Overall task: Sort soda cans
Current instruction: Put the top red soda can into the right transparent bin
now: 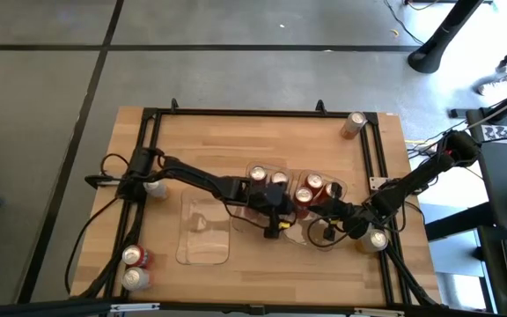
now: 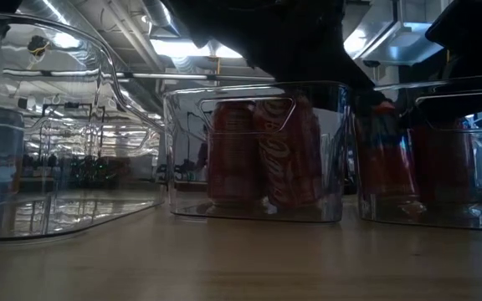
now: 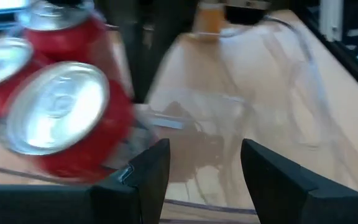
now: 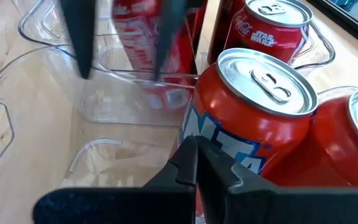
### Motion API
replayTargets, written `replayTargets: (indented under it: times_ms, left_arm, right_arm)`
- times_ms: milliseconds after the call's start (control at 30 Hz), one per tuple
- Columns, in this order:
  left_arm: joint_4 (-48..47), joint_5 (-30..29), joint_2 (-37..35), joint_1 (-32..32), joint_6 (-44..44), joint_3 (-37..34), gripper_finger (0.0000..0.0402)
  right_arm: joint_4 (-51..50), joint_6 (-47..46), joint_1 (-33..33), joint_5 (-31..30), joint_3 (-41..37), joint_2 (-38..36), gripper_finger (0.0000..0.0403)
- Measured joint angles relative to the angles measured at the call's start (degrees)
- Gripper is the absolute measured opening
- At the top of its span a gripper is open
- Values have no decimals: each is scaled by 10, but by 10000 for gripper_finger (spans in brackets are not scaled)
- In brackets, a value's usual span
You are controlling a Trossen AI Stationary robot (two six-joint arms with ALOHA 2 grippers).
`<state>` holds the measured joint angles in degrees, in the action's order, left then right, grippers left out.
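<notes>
Red soda cans (image 1: 268,176) stand in the middle clear tray (image 2: 253,213). Red and orange-red cans (image 1: 309,189) stand in the right clear tray (image 2: 425,219). My left gripper (image 3: 205,168) is half open and hangs just near of the middle tray, with the red cans (image 3: 61,118) beside it; nothing is between its fingers. My right gripper (image 4: 196,163) is shut and sits beside an orange-red can (image 4: 253,118) at the right tray. In the high view, the left gripper (image 1: 274,216) and right gripper (image 1: 317,214) are close together at mid-table. My right gripper has its shut fingertips (image 4: 194,152) right at the side wall of the orange-red can (image 4: 229,155), coming in at a slant. I cannot tell whether they touch it. The can stands upright.
A third clear tray (image 1: 205,231) lies left of centre with nothing in it. Loose cans stand at the far right corner (image 1: 356,123), the near right (image 1: 377,239), the near left corner (image 1: 133,267) and by the left arm's base (image 1: 155,187). A black frame (image 1: 236,113) rims the table.
</notes>
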<state>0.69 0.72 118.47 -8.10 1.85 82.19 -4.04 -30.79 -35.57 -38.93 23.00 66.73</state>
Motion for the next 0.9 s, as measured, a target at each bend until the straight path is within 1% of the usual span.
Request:
replayTargets:
  times_ms: [267,400,567,800,900]
  left_arm:
    - [-32,-1,-45,-17,13,-3,186]
    - [-49,-2,-66,-18,2,-2,186]
    - [-68,-3,-81,-18,-6,-2,186]
    - [-85,-5,-85,-18,-12,-1,186]
    - [-113,-5,-93,-18,-15,-1,186]
  right_arm:
    - [-13,9,0,14,22,-1,5]
    - [-17,13,0,25,38,0,5]
    - [-47,10,0,52,67,0,5]
    - [-102,13,0,48,104,0,5]
    - [-123,15,0,46,116,-1,5]
